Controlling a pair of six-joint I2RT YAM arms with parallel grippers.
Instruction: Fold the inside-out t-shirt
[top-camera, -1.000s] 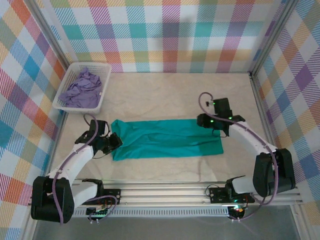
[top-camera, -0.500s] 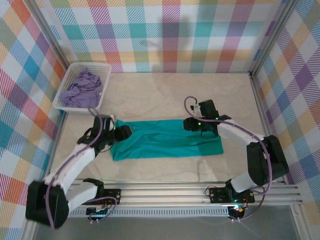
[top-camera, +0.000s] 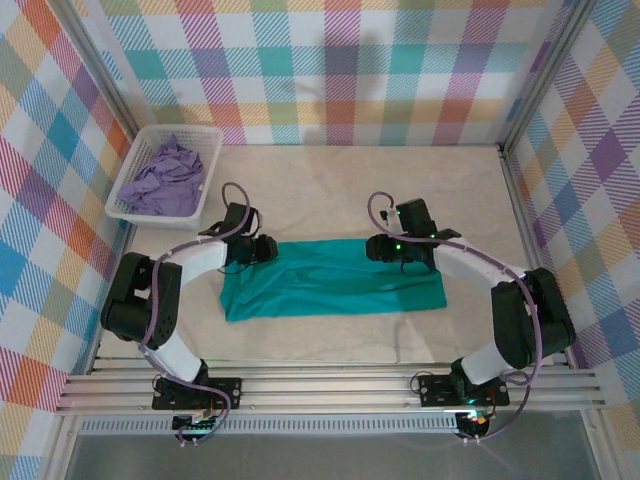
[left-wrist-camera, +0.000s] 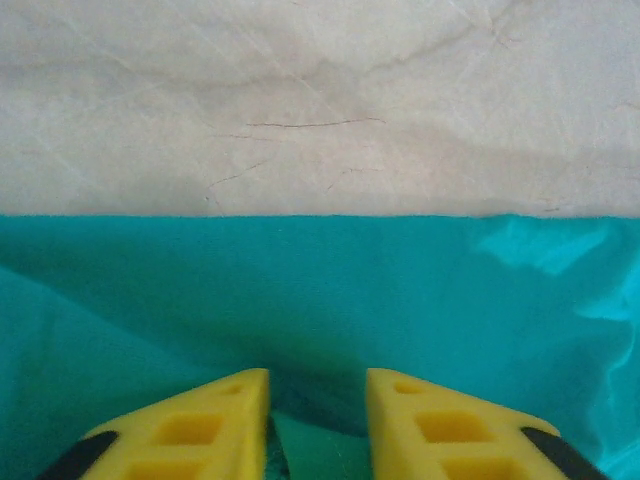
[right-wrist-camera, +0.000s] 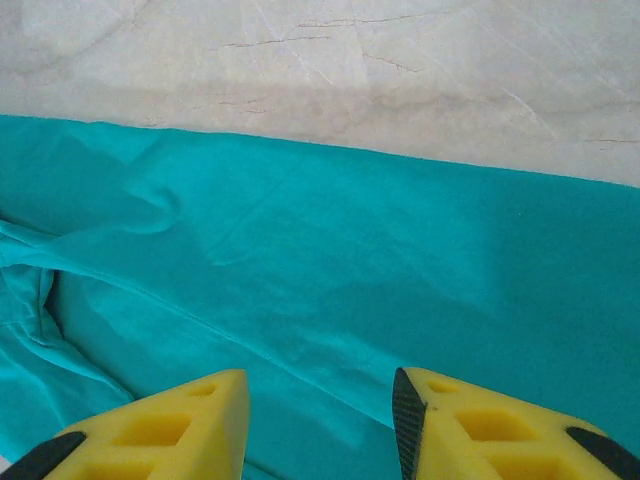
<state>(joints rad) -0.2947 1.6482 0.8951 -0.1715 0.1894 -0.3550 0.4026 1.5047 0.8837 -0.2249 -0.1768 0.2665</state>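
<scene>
The t-shirt (top-camera: 335, 285) lies flat mid-frame. The left gripper (top-camera: 262, 250) is closing at its upper-left corner, and the right gripper (top-camera: 380, 248), half open and empty, sits over its upper edge.

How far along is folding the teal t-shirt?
Done: the teal cotton t-shirt lies folded into a long flat strip. Hands: left jaws are closing at its far-left corner; right jaws stand open at its far edge. Still to do: probably folding the strip shorter.
</scene>
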